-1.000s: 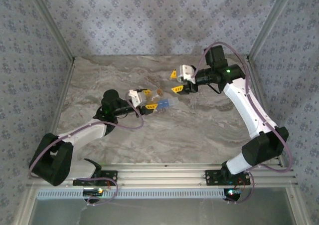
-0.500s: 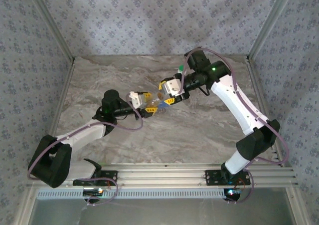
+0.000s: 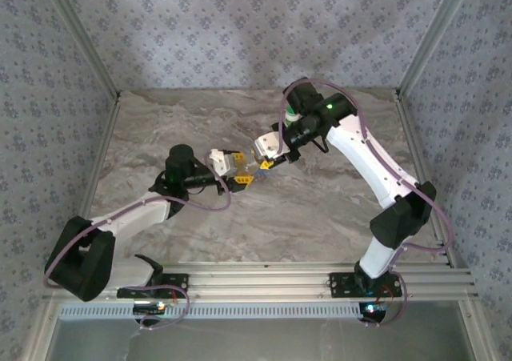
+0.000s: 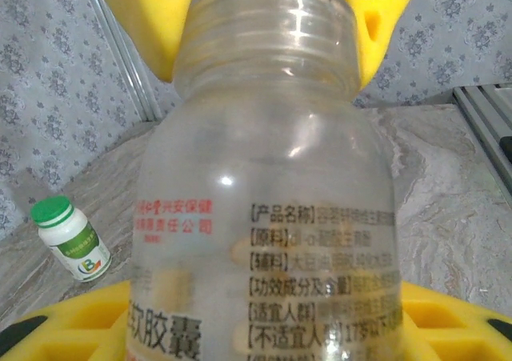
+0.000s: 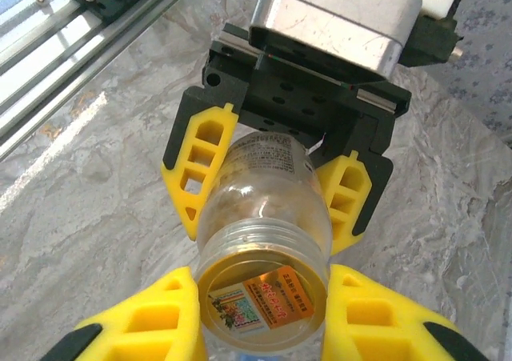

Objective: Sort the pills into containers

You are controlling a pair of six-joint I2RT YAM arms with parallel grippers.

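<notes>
A clear bottle with printed black and red text lies level between my two grippers. Pale yellow pills show dimly through its wall. My left gripper is shut on the bottle's body, with its yellow fingers on both sides. My right gripper is shut on the bottle's threaded end, its pads pressed against the sides of the neck. From above, the two grippers meet nose to nose over the middle of the table. The containers are hidden under them.
A small white bottle with a green cap stands upright on the marble table beyond the grippers. Patterned walls close in the back and sides, and an aluminium rail runs along the near edge.
My right arm swung left and down from the back right to the bottle's end, and its jaws closed on it. The left arm kept holding the bottle.
</notes>
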